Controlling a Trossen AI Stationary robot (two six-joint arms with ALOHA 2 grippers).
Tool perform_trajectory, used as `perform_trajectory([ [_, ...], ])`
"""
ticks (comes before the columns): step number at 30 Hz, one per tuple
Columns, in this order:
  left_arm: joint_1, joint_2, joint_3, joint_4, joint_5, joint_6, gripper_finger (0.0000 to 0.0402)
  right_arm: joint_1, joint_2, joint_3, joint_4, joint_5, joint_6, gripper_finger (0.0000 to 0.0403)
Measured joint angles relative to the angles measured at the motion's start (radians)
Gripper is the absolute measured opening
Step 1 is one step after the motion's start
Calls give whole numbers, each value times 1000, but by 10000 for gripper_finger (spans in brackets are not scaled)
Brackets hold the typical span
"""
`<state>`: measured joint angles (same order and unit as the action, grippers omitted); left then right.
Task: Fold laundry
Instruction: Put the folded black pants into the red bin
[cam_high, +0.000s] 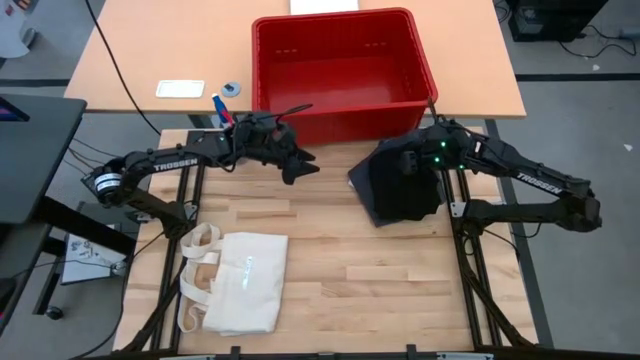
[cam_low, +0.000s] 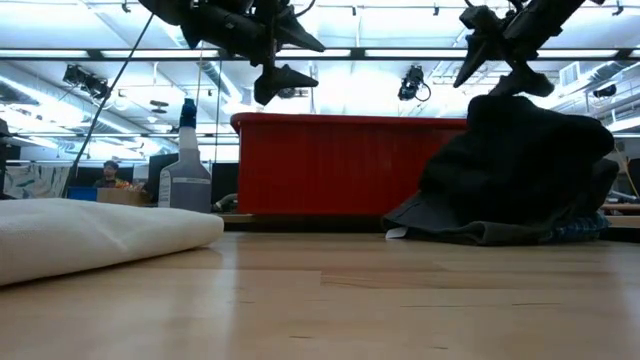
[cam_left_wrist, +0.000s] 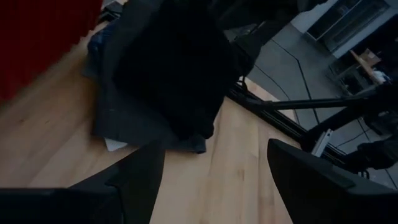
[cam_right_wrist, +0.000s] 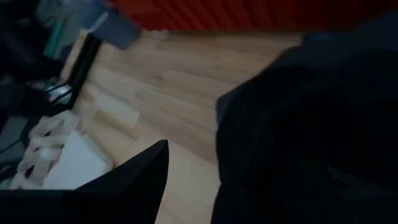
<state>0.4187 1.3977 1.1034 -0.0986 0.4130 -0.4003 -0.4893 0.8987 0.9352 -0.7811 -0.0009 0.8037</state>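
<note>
From above, we see the red basket (cam_high: 345, 70) at the far edge of the table (cam_high: 340, 270). The dark garment (cam_high: 400, 182) lies heaped just in front of the basket's right corner, and the right tool (cam_high: 412, 160) sits on top of that heap; we cannot tell from here how its fingers stand. The left tool (cam_high: 300, 165) hangs in front of the basket's left part, fingers spread and empty. A cream tote bag (cam_high: 235, 282) lies well apart from the basket, near the table's front left.

At table height, the dark garment (cam_low: 510, 175) rises as a mound beside the basket (cam_low: 345, 165), with a bit of blue plaid cloth (cam_low: 575, 228) showing at its foot. The right tool (cam_low: 510, 70) is parted at the mound's peak. The left tool (cam_low: 285, 60) hovers above the basket rim, parted. A spray bottle (cam_low: 185, 165) stands left of the basket.

From the left wrist, the garment (cam_left_wrist: 168, 74) lies just beside the basket wall (cam_left_wrist: 43, 37).

From the right wrist, dark fabric (cam_right_wrist: 298, 137) fills the space by the basket
</note>
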Motion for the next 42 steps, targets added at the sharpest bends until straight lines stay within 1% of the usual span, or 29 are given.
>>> perform_trajectory([
  [4, -14, 40, 0, 33, -4, -31, 288, -26, 0, 0, 35, -160, -76, 277],
  [6, -25, 70, 0, 73, -7, -34, 288, -26, 0, 0, 33, -193, -112, 277],
  [9, -34, 120, 0, 129, -6, -72, 288, -30, 0, 0, 9, -197, -150, 278],
  [12, -40, 158, -1, 177, -7, -115, 288, -45, 0, 0, -12, -176, -176, 289],
  [15, -40, 173, -1, 206, -7, -159, 288, -59, 0, -1, -29, -177, -179, 310],
  [20, -40, 173, -1, 208, -7, -144, 288, -82, 0, -1, -51, -203, -170, 362],
  [23, -30, 173, -1, 208, -7, -141, 288, -92, 0, -1, -61, -192, -168, 388],
  [25, -22, 173, -1, 208, -8, -143, 288, -95, 0, -1, -79, -173, -162, 397],
  [28, -15, 173, -1, 208, -8, -151, 288, -96, 0, 5, -116, -172, -74, 394],
  [31, -19, 173, -1, 207, -7, -163, 288, -83, 0, 65, -124, -171, -37, 390],
  [33, -24, 173, -1, 208, -7, -165, 288, -66, -1, 125, -137, -118, -30, 389],
  [35, -26, 173, -1, 211, -7, -165, 288, -57, 0, 189, -177, -37, -28, 389],
  [38, -31, 194, -1, 252, -1, -171, 288, -82, 2, 253, -235, 17, -57, 389],
  [39, -31, 206, -1, 267, 7, -181, 288, -98, 5, 262, -269, 19, -82, 389],
  [42, -33, 257, -1, 379, 41, -223, 288, -134, 28, 261, -376, 40, -190, 389],
])
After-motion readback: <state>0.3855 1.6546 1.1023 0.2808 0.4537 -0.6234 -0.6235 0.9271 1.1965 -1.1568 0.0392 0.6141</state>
